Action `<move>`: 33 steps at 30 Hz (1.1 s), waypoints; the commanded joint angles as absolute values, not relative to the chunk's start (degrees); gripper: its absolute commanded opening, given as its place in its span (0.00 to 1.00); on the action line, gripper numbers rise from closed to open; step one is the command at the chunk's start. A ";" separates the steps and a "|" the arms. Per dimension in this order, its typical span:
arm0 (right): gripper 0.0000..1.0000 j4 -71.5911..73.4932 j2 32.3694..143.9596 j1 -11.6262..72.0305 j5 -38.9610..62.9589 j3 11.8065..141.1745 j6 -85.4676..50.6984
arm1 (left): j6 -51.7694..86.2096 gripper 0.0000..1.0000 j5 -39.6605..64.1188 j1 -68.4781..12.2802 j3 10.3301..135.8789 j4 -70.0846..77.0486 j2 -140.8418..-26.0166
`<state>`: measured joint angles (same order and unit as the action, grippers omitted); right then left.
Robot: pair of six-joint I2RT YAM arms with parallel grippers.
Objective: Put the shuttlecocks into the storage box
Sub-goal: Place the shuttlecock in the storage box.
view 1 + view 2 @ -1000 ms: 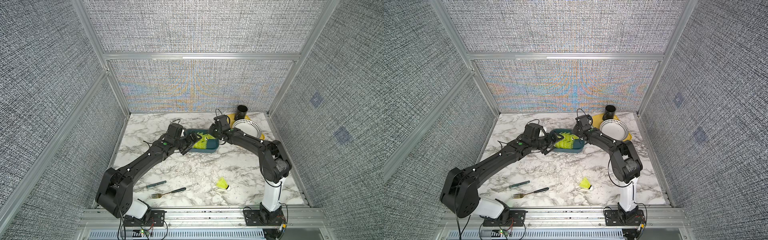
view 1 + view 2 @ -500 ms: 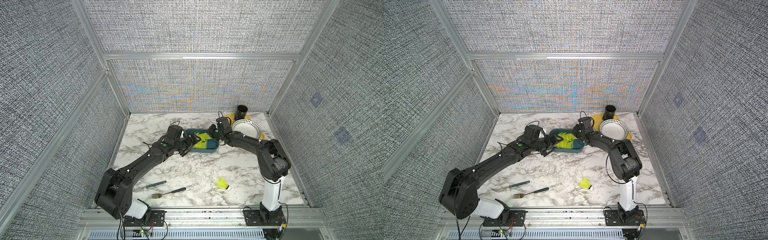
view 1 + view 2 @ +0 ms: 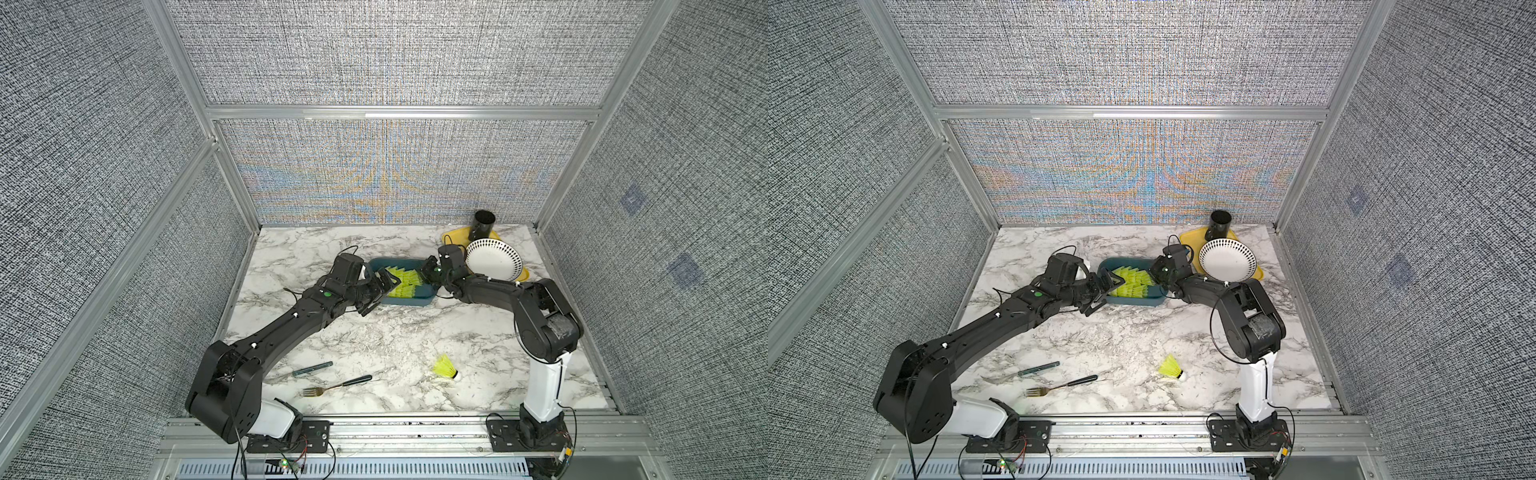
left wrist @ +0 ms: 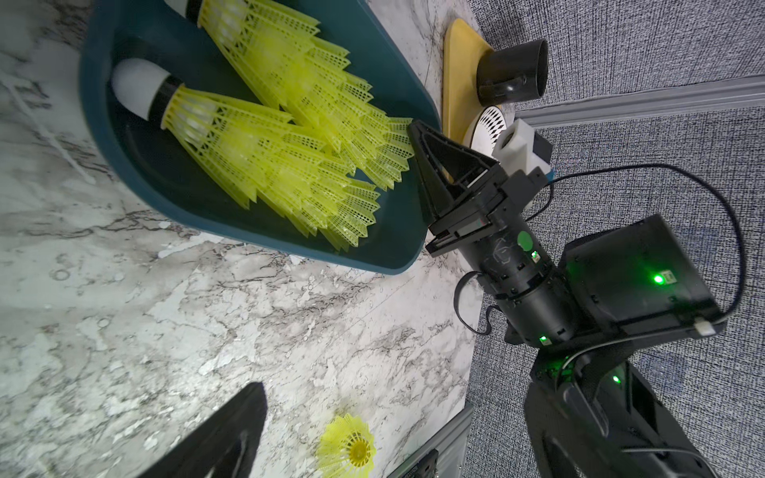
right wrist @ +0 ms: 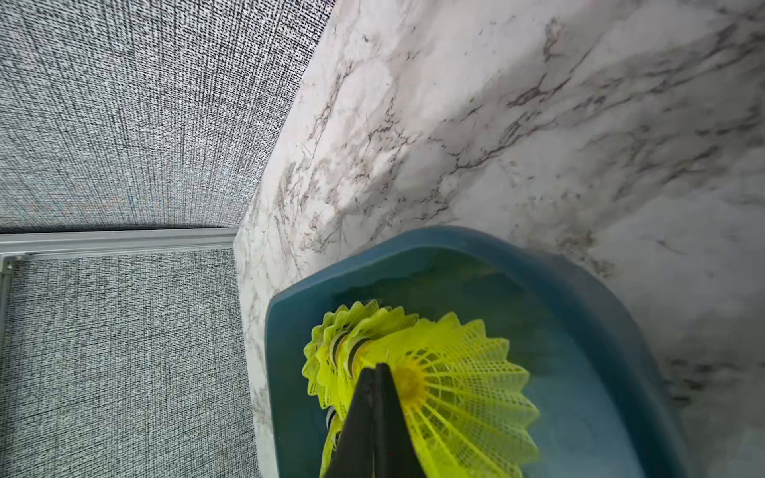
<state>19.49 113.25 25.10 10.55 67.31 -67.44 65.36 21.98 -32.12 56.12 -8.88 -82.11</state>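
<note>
The dark teal storage box (image 3: 405, 302) (image 3: 1133, 302) lies at the table's back middle. Several neon yellow shuttlecocks (image 3: 404, 283) (image 4: 269, 165) lie nested inside it, white tips toward its left end. One more shuttlecock (image 3: 446, 368) (image 3: 1170, 367) (image 4: 347, 449) lies on the marble near the front right. My left gripper (image 3: 380, 296) (image 3: 1104, 295) is open at the box's left end, holding nothing. My right gripper (image 3: 424, 275) (image 5: 376, 369) is shut, its tip pressed into the flared skirts at the box's right end (image 5: 289, 331).
A white dotted bowl (image 3: 492, 259), a yellow tray (image 3: 454, 239) and a black cup (image 3: 483, 224) stand at the back right, close behind my right wrist. A fork (image 3: 336, 386) and a teal-handled tool (image 3: 311, 369) lie near the front left.
Both arms have shifted only slightly at the box. The left gripper stays open and the right stays shut at the skirts. The loose shuttlecock has not moved.
</note>
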 commanded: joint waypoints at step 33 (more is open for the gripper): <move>0.00 23.44 116.88 25.66 12.57 68.38 -74.94 | 64.47 1.00 21.87 -32.08 57.05 -8.26 -81.89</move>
